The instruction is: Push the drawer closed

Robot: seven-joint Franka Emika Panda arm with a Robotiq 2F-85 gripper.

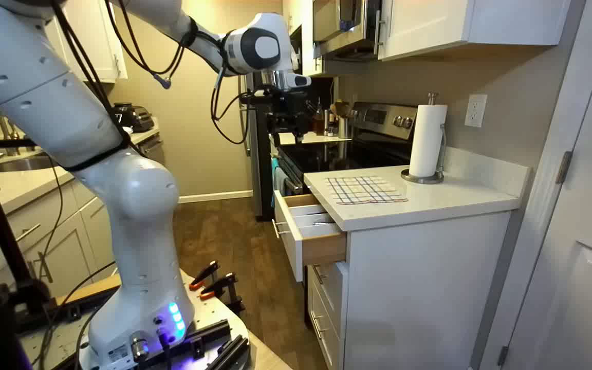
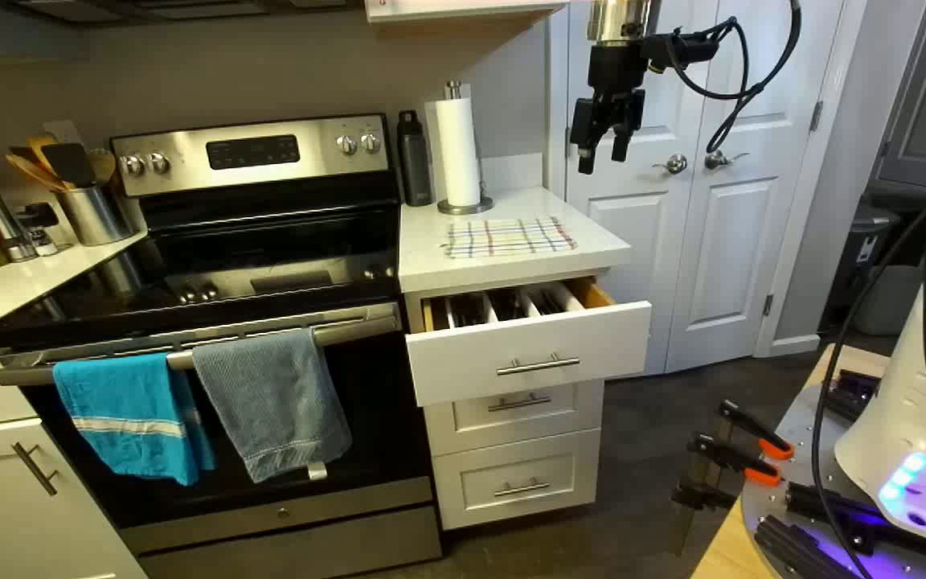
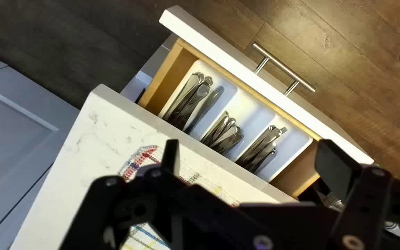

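In an exterior view (12 o'clock at the top), the drawer [image 2: 527,344] stands extended from the top of a white cabinet [image 2: 511,460], beneath the white counter [image 2: 423,251]; my gripper [image 2: 604,157] hangs in the air at about 1 o'clock from it. On the counter I see a checked cloth [image 2: 511,237] lying flat. At the cloth's 11 o'clock, a paper towel roll [image 2: 459,153] stands upright on a metal holder [image 2: 465,207], with a dark bottle [image 2: 414,161] just beside it at 9 o'clock. Farther out at the cloth's 9 o'clock is the range [image 2: 270,257]; a blue towel [image 2: 121,410] and a grey towel [image 2: 270,402] hang from its oven handle [image 2: 180,359]. White double doors [image 2: 732,241] occupy 3 o'clock.

In an exterior view, I find a microwave [image 1: 334,23] at 12 o'clock above the range, a wall outlet [image 1: 476,110] at 2 o'clock from the roll, and a second counter [image 1: 23,185] at 9 o'clock, across the brown plank floor [image 1: 224,231].

In the wrist view, my gripper's black fingers [image 3: 337,170] are released and spread wide apart, at about 7 and 4 o'clock. The drawer lies at 2 o'clock, its bar handle [image 3: 284,67] outermost; a white tray [image 3: 255,111] inside it bears three groups of cutlery [image 3: 222,133]. The counter, pale with grey flecks, lies toward 8 o'clock.
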